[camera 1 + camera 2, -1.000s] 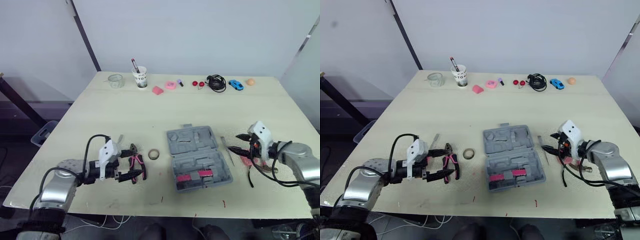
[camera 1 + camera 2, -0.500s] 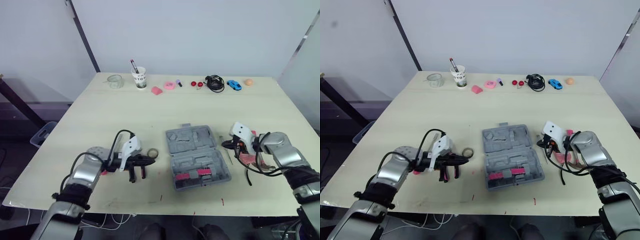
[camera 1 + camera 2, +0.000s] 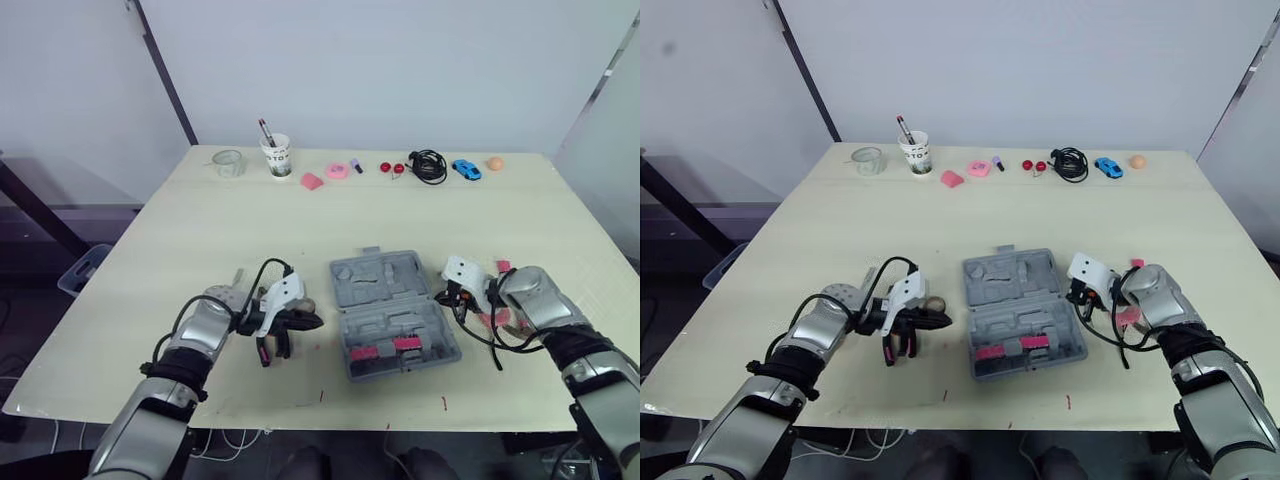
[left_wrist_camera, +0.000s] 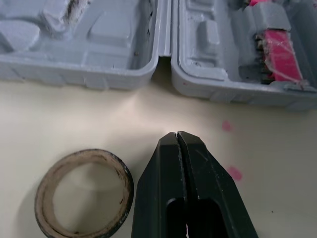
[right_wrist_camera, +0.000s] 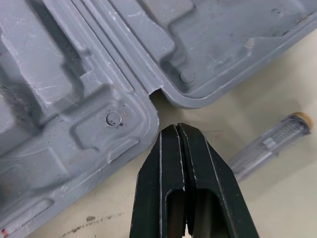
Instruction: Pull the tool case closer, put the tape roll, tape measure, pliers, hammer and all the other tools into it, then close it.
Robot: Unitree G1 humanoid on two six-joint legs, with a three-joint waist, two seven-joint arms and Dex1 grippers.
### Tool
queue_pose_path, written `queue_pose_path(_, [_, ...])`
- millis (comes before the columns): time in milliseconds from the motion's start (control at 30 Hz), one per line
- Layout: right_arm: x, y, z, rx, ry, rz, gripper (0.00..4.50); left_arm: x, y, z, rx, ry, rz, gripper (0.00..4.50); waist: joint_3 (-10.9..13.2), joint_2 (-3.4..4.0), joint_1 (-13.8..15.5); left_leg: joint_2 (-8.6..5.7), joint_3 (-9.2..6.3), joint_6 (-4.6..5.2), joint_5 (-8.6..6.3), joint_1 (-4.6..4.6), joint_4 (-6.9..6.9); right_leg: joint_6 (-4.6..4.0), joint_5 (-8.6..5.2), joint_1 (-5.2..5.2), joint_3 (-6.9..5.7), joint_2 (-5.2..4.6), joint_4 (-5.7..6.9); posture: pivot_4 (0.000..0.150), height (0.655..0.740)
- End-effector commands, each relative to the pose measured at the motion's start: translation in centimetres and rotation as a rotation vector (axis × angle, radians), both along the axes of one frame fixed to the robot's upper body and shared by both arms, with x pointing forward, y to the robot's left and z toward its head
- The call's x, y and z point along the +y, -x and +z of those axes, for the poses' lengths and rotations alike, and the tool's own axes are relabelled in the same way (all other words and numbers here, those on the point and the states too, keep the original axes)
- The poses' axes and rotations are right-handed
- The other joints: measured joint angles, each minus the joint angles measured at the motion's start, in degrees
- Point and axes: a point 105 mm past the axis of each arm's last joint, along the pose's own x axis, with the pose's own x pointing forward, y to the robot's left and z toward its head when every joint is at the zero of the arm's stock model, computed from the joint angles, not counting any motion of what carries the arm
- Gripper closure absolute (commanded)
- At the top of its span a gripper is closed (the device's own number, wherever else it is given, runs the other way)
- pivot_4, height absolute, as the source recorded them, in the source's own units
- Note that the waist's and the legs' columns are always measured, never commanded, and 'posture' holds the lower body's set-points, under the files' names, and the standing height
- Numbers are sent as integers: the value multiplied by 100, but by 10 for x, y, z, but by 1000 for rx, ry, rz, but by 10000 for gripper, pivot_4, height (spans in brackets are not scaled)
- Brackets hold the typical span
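Moved in on the tool case (image 3: 395, 315) from both sides over the last second: left end effector (image 4: 176, 135) from beside the pliers (image 3: 265, 350) to just off the case's left wall, right end effector (image 5: 176, 127) from well right of the case to its right edge. Case in the same spot, open and flat on the surface (image 3: 180, 230), lid half farther, tray half nearer, pink-red insert (image 4: 280, 49) in the tray half.

Left of the case:
- Small grey metal tool (image 3: 237, 275), right beside the left forearm.
- Pliers, pink handles, lying under the left wrist.
- Tape roll (image 4: 84, 198), flat on the surface, just beside the left end effector.
- Left end effector pressed together, pinching nothing, tip aimed at the hinge gap between the two halves, near the wall but apart from it.

Right of the case:
- Right end effector pressed together, empty, tip close to the hinge notch; contact with the case rim cannot be told.
- Clear-handled tool (image 5: 270, 144) on the surface just beside that end effector, near the case's right wall.
- Pink items (image 3: 488, 320) under the right forearm, too hidden to name.

Behind the case, well apart along the far edge: glass jar (image 3: 228, 162), paper cup (image 3: 278, 155) with pens, pink pieces (image 3: 325, 176), black cable (image 3: 432, 165), blue toy car (image 3: 467, 169), orange ball (image 3: 495, 162).
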Motion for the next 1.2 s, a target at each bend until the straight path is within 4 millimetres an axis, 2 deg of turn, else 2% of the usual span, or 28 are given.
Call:
queue_pose_path(33, [7,-5,11,-47,-9,37,45000,-4,-5,5,-32,-5,-17,44406,0,0,0,0,0,0,0,0,0,0,0,0,0,0,0,1500,7400])
queue_pose_path(467, [12,-1,9,-13,-40,54,45000,-9,-17,-1,-40,-28,-8,44406,0,0,-4,1,0,0,0,1,1,0,0,0,0,2,4,1500,7400])
queue_pose_path(900, [17,12,7,29,-63,72,45000,-30,-20,-4,-34,4,-48,44406,0,0,13,1,-1,0,0,1,2,0,0,0,0,2,6,1500,7400])
queue_pose_path(1200, [16,29,6,92,-85,85,45000,-35,-11,-10,1,6,-93,44406,0,0,27,0,-3,0,0,0,3,1,0,1,-1,1,5,1500,7400])
